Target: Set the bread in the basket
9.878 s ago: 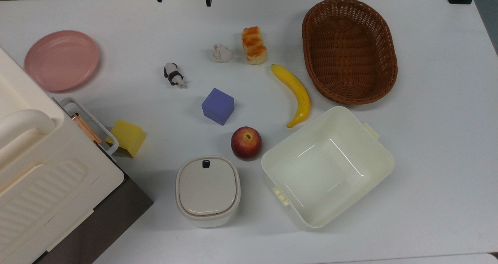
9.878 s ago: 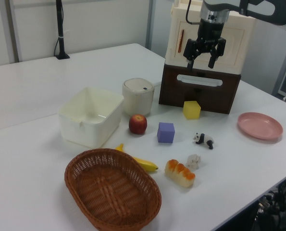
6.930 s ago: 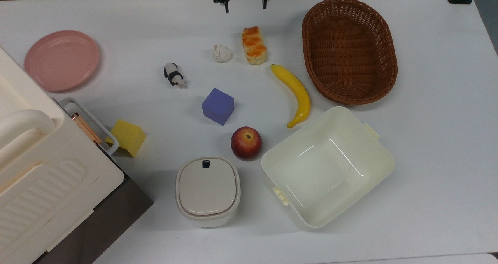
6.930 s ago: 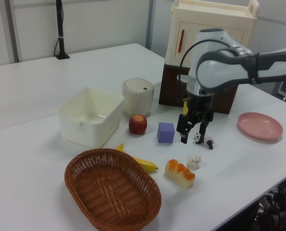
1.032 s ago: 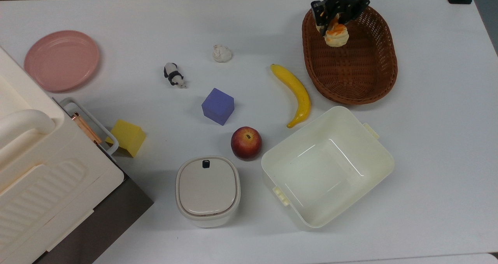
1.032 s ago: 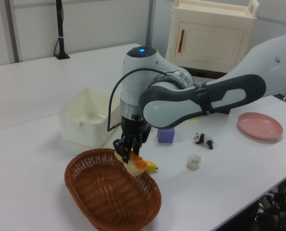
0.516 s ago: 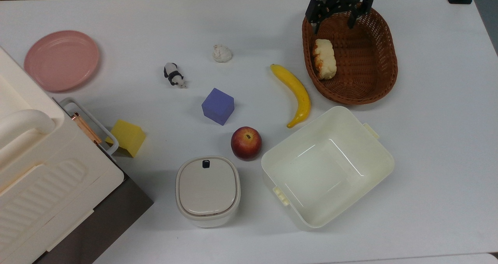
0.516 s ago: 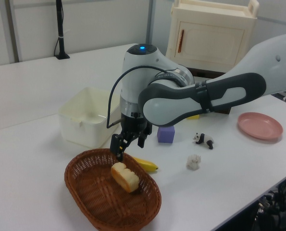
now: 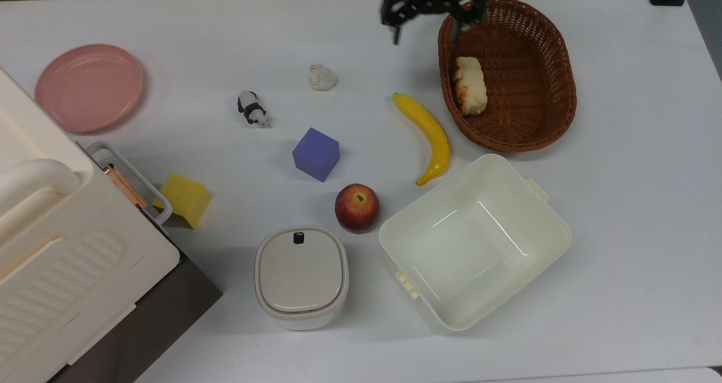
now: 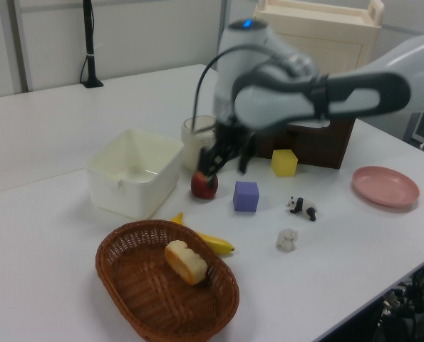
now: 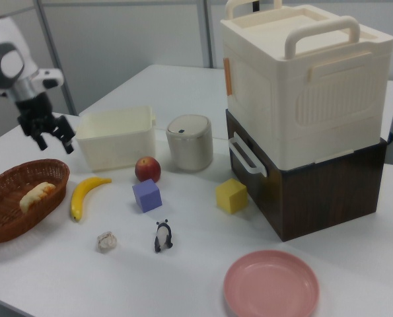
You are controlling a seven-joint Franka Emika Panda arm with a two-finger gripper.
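Brown wicker frames the result: the bread (image 9: 470, 85) lies inside the basket (image 9: 541, 123), resting on the woven floor against the wall on the top view's left, pale side up in that view with a strip of orange glaze showing along one edge. In the left view it sits tilted near the basket's middle, pale side facing the camera.

The claw (image 9: 433, 12) hangs above the counter (image 9: 632, 202), empty, its two fingers spread wide apart. In the top view it is over the basket's upper-left rim and the bare counter beside it; in the right view it hovers high, between the basket and the cream tub (image 11: 115, 137), well clear of the loaf.

Judged from how things lie, the task's one requirement is met: the loaf is in the basket and nothing grips it. What is left looks like no more than the arm clearing off. The banana (image 9: 430, 136) lies just outside the basket, not touching the bread.
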